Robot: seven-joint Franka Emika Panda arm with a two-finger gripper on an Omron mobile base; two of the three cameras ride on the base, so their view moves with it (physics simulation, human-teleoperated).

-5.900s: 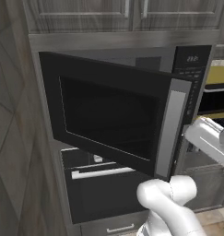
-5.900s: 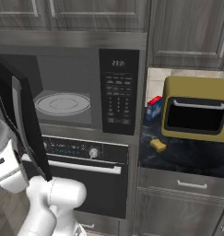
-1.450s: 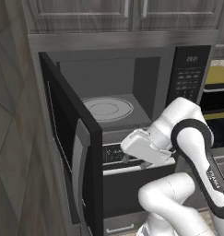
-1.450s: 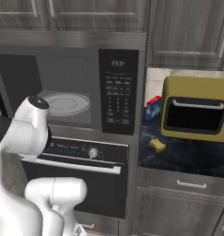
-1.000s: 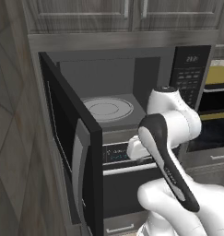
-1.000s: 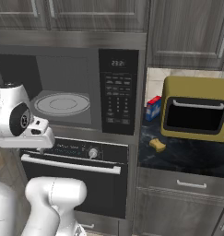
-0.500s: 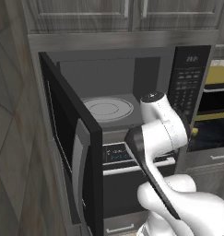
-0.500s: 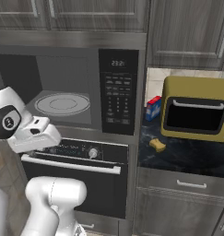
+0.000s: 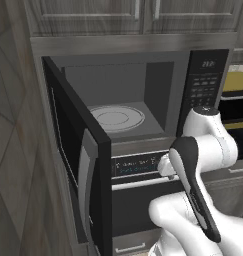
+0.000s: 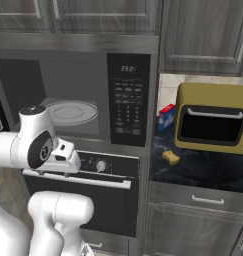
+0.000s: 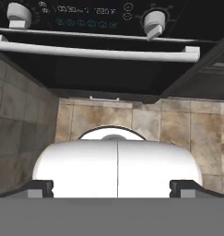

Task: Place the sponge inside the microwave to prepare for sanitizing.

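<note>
The sponge (image 10: 169, 157) is a small yellow block lying on the dark counter, right of the microwave and in front of the toaster oven. The microwave (image 10: 128, 100) stands open, its door (image 9: 80, 165) swung far out to the left, its grey inside and round turntable (image 9: 115, 118) bare. My gripper (image 11: 111, 188) points down along the oven front toward the tiled floor, well left of and below the sponge. Its fingertips (image 11: 39, 188) stand wide apart, open, with nothing between them.
A black oven (image 10: 93, 165) with knobs and a bar handle (image 11: 95, 51) sits under the microwave, right behind my hand. An olive-yellow toaster oven (image 10: 213, 124) and a blue and red box (image 10: 165, 117) stand on the counter. The open door juts out on the left.
The microwave door has gone from half open to fully open. My arm has swung off the door and folded down before the oven. The sponge has not moved.
</note>
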